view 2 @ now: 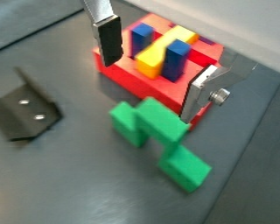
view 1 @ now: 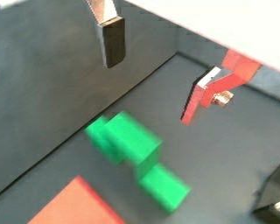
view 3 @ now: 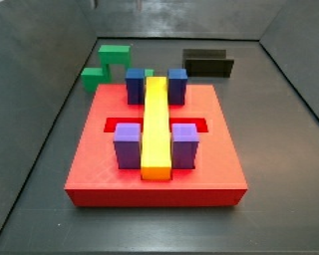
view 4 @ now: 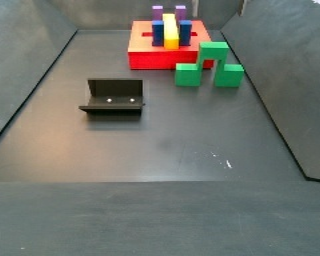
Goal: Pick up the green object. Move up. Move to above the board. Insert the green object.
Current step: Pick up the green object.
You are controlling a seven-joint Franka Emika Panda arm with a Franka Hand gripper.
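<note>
Here the pincer [view 2: 154, 61] hangs apart above the green object [view 2: 160, 140], lying alongside the board [view 2: 154, 83].

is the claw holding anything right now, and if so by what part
Nothing is held. The claw hangs open above the bright green blocky plastic piece, which lies on the floor beside the flat red square board.

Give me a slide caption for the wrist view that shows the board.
Open pincer above green object lying beside red board.

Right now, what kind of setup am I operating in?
Likely a lab test cell for insertion trials: a dark walled floor with a fixture, the board, the green object loose beside it. The end effector hangs above, apparently open.
</note>
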